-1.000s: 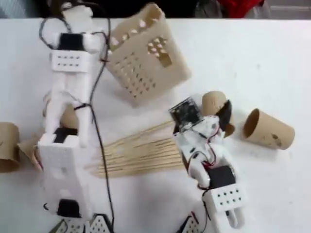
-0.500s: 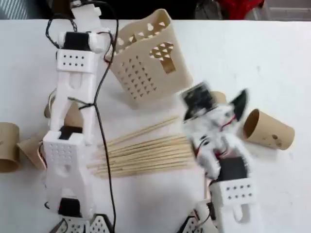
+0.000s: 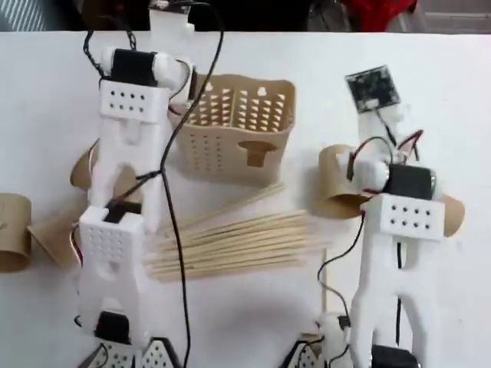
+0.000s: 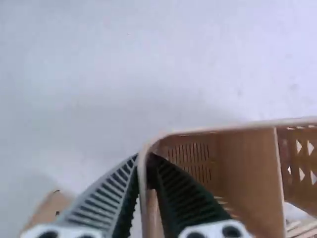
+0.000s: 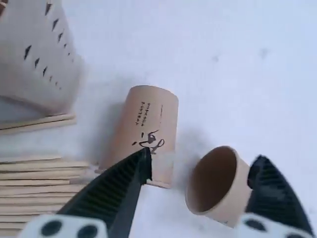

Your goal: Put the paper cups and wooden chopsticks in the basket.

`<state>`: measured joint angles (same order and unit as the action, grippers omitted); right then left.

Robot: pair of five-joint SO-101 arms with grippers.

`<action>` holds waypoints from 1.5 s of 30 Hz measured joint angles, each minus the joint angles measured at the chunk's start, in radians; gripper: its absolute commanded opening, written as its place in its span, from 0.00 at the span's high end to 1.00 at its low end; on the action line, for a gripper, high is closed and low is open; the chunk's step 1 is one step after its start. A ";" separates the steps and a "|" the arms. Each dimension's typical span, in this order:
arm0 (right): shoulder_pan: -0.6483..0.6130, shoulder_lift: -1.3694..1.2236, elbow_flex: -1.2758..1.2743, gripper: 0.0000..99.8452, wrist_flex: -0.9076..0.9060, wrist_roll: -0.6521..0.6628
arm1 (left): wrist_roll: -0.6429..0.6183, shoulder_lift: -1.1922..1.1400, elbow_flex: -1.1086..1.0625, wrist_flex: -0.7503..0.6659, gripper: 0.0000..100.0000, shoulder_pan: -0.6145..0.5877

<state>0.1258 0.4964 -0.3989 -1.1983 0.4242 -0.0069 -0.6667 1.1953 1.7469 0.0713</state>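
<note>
High view, cups on my left: three. The far-left cup (image 3: pixel 11 230) sits at the table's left edge, the tipped cup (image 3: pixel 52 234) is just beside it, and the third cup (image 3: pixel 83 170) is half hidden behind my left arm (image 3: pixel 115 199).
Left claw (image 4: pixel 143 161): nipped tight on the basket's wall, one finger inside and one outside.
Basket (image 3: pixel 238 130): one, upright, near the far edge.
Chopsticks (image 3: pixel 230 245): one fanned bundle lying flat in front of the basket, between my arms. There are too many for me to count.
Cups on my right: two, making five in all. The lying cup (image 5: pixel 148 129) is on its side near the stick ends. The open-mouthed cup (image 5: pixel 218 183) is just beside it.
Right claw (image 5: pixel 200 163): spread wide above those two cups, holding nothing.
Right arm (image 3: pixel 399 230): covers most of the open-mouthed cup from above.
Open room: bare table (image 3: pixel 430 77) right of the basket, out to the far and right edges.
</note>
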 measured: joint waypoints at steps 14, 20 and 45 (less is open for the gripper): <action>0.107 -0.071 0.009 0.71 -0.008 0.103 | 0.006 -0.002 0.193 -0.020 0.79 -0.005; 0.175 -0.120 0.083 0.71 -0.058 0.127 | 0.006 0.025 0.413 0.032 0.79 -0.028; 0.293 -0.535 0.195 0.71 -0.049 0.298 | 0.008 0.804 -0.801 -0.035 0.78 -0.141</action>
<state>0.4189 -0.0391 -0.2041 -1.2474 0.7219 0.0008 0.1373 0.3943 1.7116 -0.0698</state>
